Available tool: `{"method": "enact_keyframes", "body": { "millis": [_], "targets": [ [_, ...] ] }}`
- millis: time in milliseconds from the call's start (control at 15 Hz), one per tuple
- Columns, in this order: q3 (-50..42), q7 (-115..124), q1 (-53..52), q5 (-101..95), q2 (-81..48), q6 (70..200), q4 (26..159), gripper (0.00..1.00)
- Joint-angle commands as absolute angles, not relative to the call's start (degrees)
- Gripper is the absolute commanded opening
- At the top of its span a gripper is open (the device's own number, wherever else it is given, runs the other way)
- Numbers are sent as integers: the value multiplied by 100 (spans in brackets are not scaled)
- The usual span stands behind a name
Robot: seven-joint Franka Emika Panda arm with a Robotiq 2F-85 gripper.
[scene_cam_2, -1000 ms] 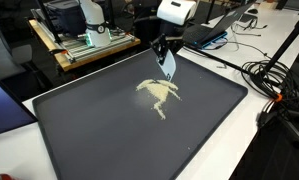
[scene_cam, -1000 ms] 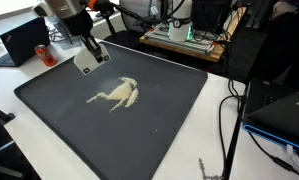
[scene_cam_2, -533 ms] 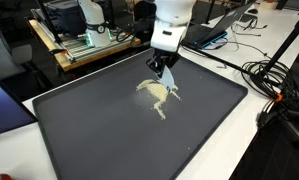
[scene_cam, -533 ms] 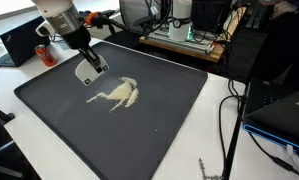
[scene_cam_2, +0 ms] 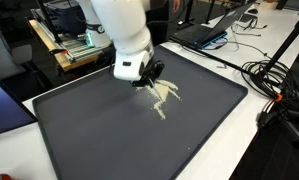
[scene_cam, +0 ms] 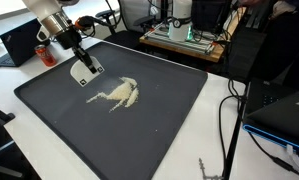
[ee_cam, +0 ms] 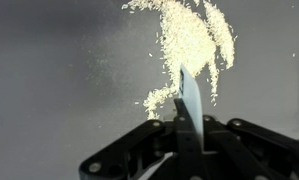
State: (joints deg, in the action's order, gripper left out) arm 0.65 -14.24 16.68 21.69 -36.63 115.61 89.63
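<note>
Wrist view: the gripper [ee_cam: 186, 125] comes in from the bottom centre of the frame, its two black fingers pressed together on a thin white blade [ee_cam: 192, 92] that is seen edge-on and points up the frame. Above the blade's tip, a loose scatter of pale grains [ee_cam: 189, 40] spreads across the upper centre and upper right, lying on a dark grey tray [ee_cam: 59, 80]. A thin trail of grains runs down beside the blade on its left. Whether the blade's edge touches the tray cannot be told here.

In an exterior view, the gripper [scene_cam: 80, 62] is in the upper left of the frame, with the white blade [scene_cam: 86, 73] hanging from it over the tray [scene_cam: 159, 125]. The pale grains [scene_cam: 116, 94] sit just right of and below the blade, near the frame's centre. A laptop [scene_cam: 22, 41] stands at the upper left, beyond the tray.

In an exterior view, the gripper [scene_cam_2: 149, 72] is at the upper-left edge of the grains [scene_cam_2: 161, 96], slightly above centre. The tray [scene_cam_2: 89, 140] fills most of the frame, and black cables [scene_cam_2: 264, 75] lie at the right.
</note>
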Motion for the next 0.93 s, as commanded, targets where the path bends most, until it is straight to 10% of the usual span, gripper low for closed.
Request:
{"method": "enact_keyframes", "body": {
  "millis": [0, 867],
  "targets": [
    [286, -2067, 2176, 2955, -3888, 11530, 8849, 1],
    [283, -3512, 2677, 4660, -4043, 11545, 9438, 1]
  ]
}}
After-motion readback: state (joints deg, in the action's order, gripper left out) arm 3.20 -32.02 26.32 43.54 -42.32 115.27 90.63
